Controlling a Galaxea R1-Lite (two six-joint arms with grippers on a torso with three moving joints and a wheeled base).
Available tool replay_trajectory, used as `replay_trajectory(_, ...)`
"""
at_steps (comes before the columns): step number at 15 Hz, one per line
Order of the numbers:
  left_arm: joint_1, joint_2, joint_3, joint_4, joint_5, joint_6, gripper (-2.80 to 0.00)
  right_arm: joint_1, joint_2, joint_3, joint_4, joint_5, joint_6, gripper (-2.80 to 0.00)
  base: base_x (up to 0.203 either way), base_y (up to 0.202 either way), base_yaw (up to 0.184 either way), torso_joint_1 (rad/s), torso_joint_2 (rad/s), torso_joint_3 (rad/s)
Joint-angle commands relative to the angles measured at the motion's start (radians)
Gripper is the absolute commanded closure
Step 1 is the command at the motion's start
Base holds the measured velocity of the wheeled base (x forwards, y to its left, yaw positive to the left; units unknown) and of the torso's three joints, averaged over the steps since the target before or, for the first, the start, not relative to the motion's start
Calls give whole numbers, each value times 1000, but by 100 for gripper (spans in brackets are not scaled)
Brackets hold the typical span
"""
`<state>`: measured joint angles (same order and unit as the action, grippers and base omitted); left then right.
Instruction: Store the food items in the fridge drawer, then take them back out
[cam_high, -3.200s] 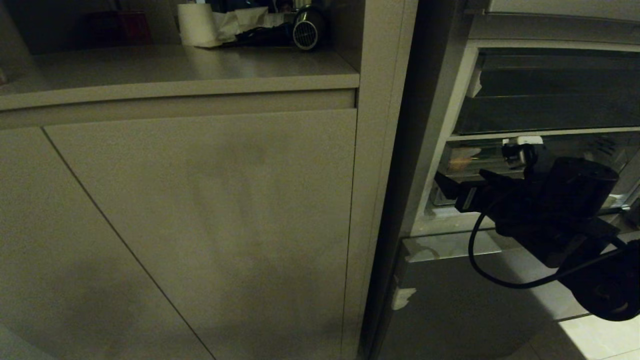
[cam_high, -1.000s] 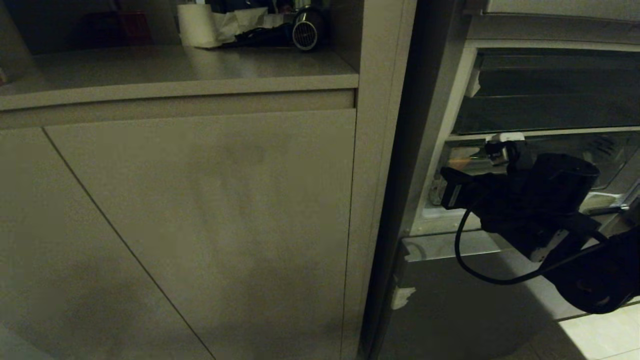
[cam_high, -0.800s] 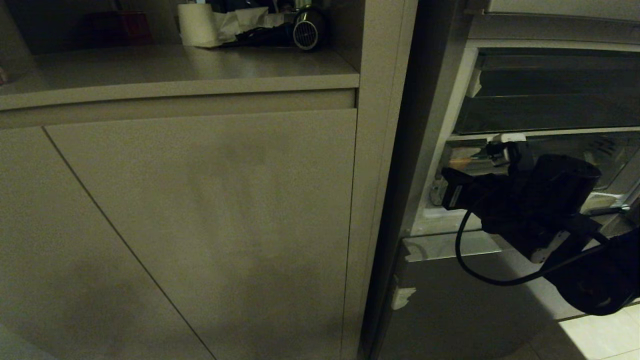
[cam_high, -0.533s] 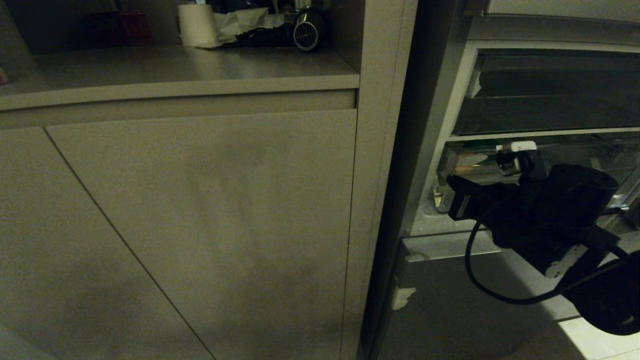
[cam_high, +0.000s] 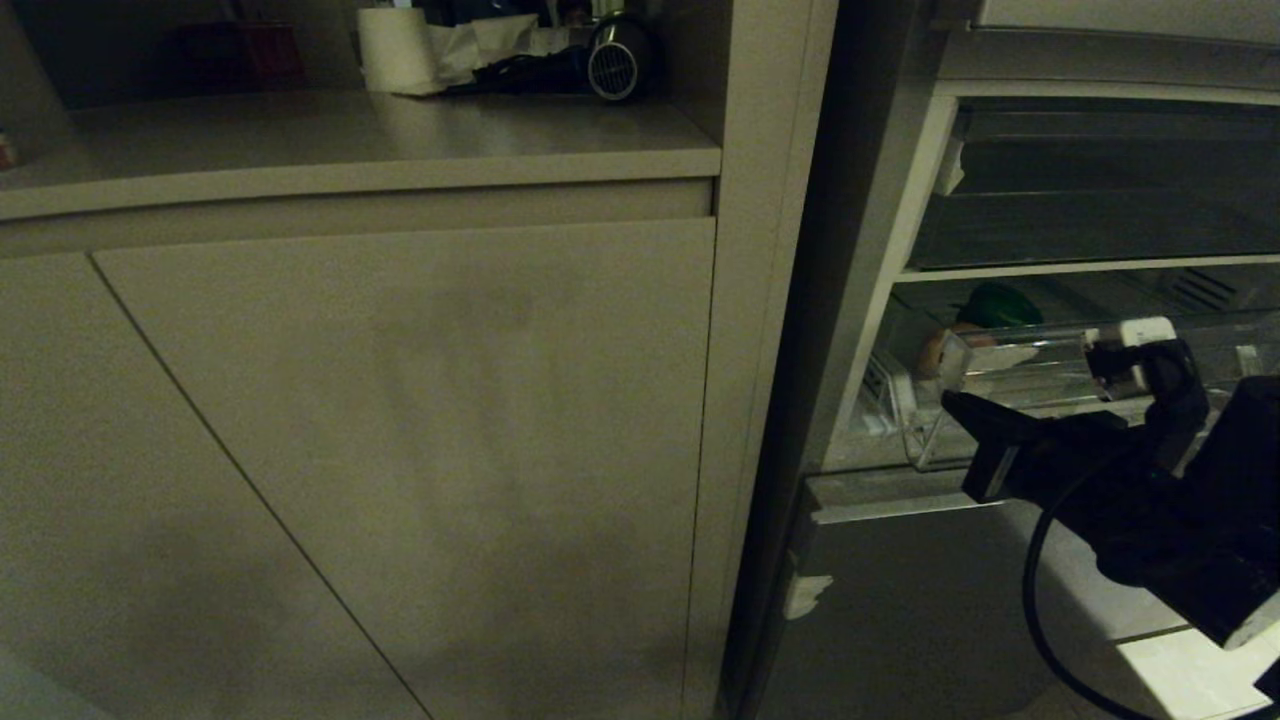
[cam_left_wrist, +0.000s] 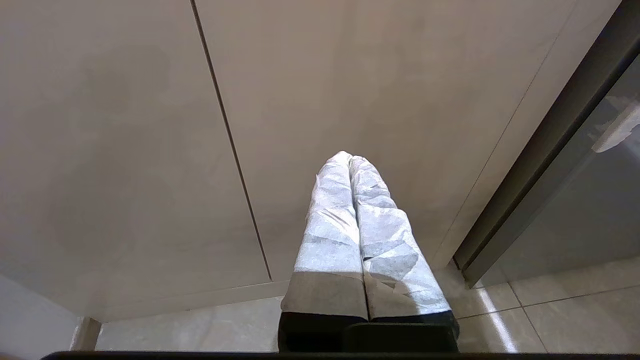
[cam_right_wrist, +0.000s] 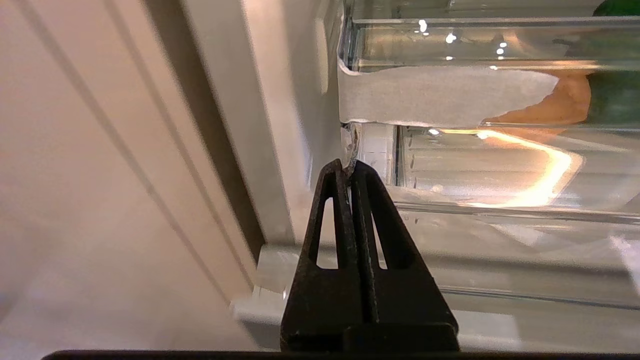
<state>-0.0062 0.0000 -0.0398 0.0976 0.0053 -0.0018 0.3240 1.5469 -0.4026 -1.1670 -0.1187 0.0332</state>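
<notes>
The fridge drawer (cam_high: 1030, 365), a clear bin with white tape on its front lip, stands partly pulled out of the fridge. Inside it lie a tan potato (cam_high: 935, 350) and a dark green bell pepper (cam_high: 995, 305). My right gripper (cam_high: 950, 400) is at the drawer's front left corner. In the right wrist view my right gripper (cam_right_wrist: 351, 167) is shut on a thin tape tab hanging from the fridge drawer (cam_right_wrist: 475, 165). Behind the clear front show the potato (cam_right_wrist: 565, 102) and the pepper (cam_right_wrist: 615, 95). My left gripper (cam_left_wrist: 350, 160), wrapped in white, hangs shut and empty before a cabinet door.
A beige cabinet door (cam_high: 400, 450) fills the left, under a counter with a paper roll (cam_high: 395, 45) and a hair dryer (cam_high: 610, 60). A fridge shelf (cam_high: 1090, 265) sits just above the drawer, a grey steel panel (cam_high: 900, 600) below it. Tiled floor (cam_high: 1190, 680) lies lower right.
My right arm has drawn back toward the lower right, and the drawer has slid out with it. The potato and pepper now show inside.
</notes>
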Motion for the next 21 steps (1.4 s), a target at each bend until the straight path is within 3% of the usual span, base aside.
replay_trajectory(1,0,0,0,1,1,0,0,0,-71,48,-16,-4,-1,-280,0,0,0,0,0,0)
replay_trajectory(8,0,0,0,1,1,0,0,0,-159,153,-16,-3,-2,-280,0,0,0,0,0,0)
replay_trajectory(14,0,0,0,1,1,0,0,-3,-431,355,-14,-8,3,-280,0,0,0,0,0,0)
replay_trajectory(15,0,0,0,1,1,-1,0,-3,-494,401,-4,-9,1,0,0,0,0,0,0,0)
replay_trajectory(18,0,0,0,1,1,0,0,-32,-702,426,149,-14,-9,0,0,0,0,0,0,0)
replay_trajectory(21,0,0,0,1,1,0,0,-147,-882,432,431,24,-37,0,0,0,0,0,0,0)
